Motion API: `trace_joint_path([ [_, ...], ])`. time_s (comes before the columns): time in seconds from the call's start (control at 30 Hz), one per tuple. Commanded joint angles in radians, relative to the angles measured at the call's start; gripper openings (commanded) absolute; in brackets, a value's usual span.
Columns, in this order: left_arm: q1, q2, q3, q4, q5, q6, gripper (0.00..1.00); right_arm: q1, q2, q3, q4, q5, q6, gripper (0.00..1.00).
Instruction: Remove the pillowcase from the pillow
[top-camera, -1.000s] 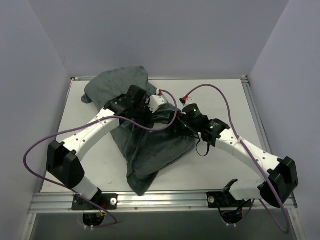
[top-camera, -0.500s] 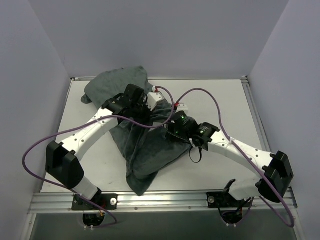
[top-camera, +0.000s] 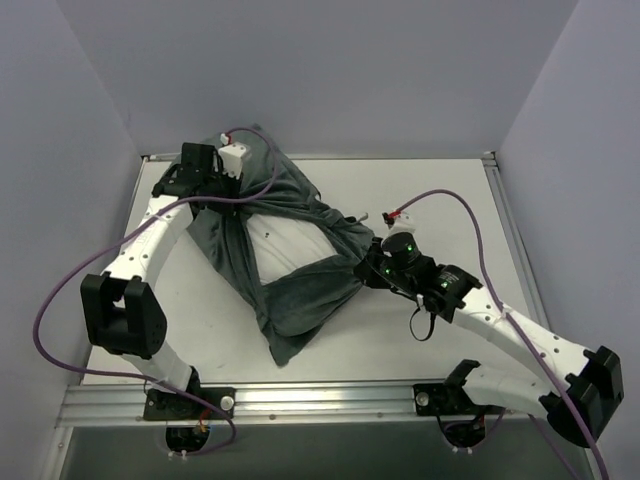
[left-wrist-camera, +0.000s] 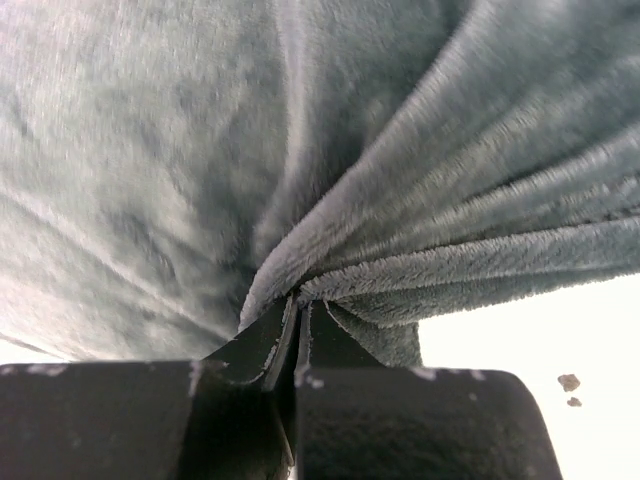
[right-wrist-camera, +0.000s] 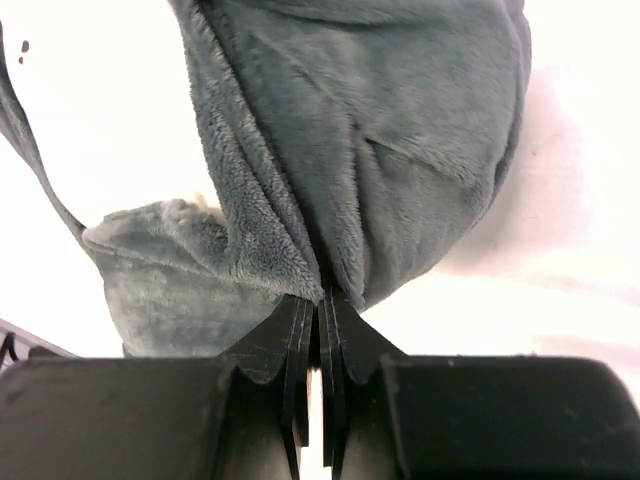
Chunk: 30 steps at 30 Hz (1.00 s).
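Note:
The pillowcase (top-camera: 300, 300) shows its dark grey face and lies stretched across the table's middle. In a gap in it the white pillow (top-camera: 290, 245) shows. My left gripper (top-camera: 215, 190) is at the far left corner, shut on a bunched fold of the pillowcase (left-wrist-camera: 200, 150); the left wrist view has the fabric pinched at the left gripper (left-wrist-camera: 300, 305). My right gripper (top-camera: 365, 265) is shut on the right end of the pillowcase (right-wrist-camera: 400, 130), with fabric squeezed into the right gripper (right-wrist-camera: 322, 295). The cloth runs taut between both grips.
The white table (top-camera: 450, 200) is boxed in by grey walls at the back and both sides. A metal rail (top-camera: 330, 400) runs along its near edge. Purple cables (top-camera: 60, 300) loop off both arms.
My right gripper has shut on the pillowcase and pulled right. The left arm has drawn its fold back to the far left corner. The cover spread open and white pillow now shows.

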Motion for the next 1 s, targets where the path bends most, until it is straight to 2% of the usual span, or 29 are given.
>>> trace_joint_path([
  [0.0,0.117,-0.003,0.043,0.119,-0.168,0.037,0.02,-0.022,-0.010,-0.070,-0.107,0.052,-0.033,0.00],
  [0.03,0.123,-0.003,0.034,0.127,-0.200,0.043,0.02,-0.023,0.001,-0.110,-0.067,0.048,-0.033,0.00],
  [0.13,0.128,-0.008,-0.009,0.122,-0.173,0.097,0.03,-0.031,0.108,-0.159,0.078,0.008,-0.030,0.00],
  [0.17,0.118,-0.014,-0.018,0.093,-0.100,0.103,0.07,-0.031,0.137,-0.159,0.120,0.000,-0.034,0.00],
  [0.2,0.111,-0.032,-0.030,0.075,-0.064,0.106,0.23,-0.033,0.171,-0.152,0.152,-0.007,-0.045,0.00],
  [0.27,0.079,-0.065,-0.040,0.038,-0.004,0.125,0.36,-0.033,0.269,-0.094,0.203,-0.024,-0.072,0.00],
  [0.3,0.028,-0.103,-0.053,0.030,0.001,0.137,0.45,-0.034,0.300,-0.071,0.208,-0.026,-0.098,0.00],
  [0.33,-0.006,-0.124,-0.063,0.030,-0.007,0.187,0.66,-0.034,0.352,-0.046,0.208,-0.029,-0.111,0.00],
  [0.37,-0.044,-0.143,-0.076,0.051,-0.084,0.210,0.74,-0.036,0.372,0.007,0.208,-0.029,-0.120,0.00],
  [0.43,-0.128,-0.180,-0.093,0.065,-0.128,0.247,0.87,-0.037,0.410,0.057,0.194,-0.034,-0.149,0.00],
  [0.53,-0.170,-0.197,-0.022,-0.026,-0.036,0.252,0.91,-0.039,0.406,0.094,0.205,-0.028,-0.161,0.00],
  [0.7,-0.311,-0.293,0.043,-0.102,-0.042,0.290,0.93,-0.048,0.381,0.088,0.263,-0.058,-0.135,0.00],
  [0.8,-0.377,-0.301,0.112,-0.173,0.030,0.296,0.94,-0.046,0.383,0.092,0.271,-0.087,-0.125,0.00],
  [0.87,-0.389,-0.293,0.133,-0.206,0.122,0.264,0.94,-0.046,0.378,0.098,0.264,-0.087,-0.126,0.00],
  [0.9,-0.399,-0.286,0.111,-0.198,0.134,0.254,0.89,-0.046,0.374,0.097,0.263,-0.087,-0.122,0.00],
  [0.97,-0.420,-0.261,0.074,-0.171,0.107,0.235,0.85,-0.046,0.361,0.092,0.266,-0.081,-0.109,0.00],
])
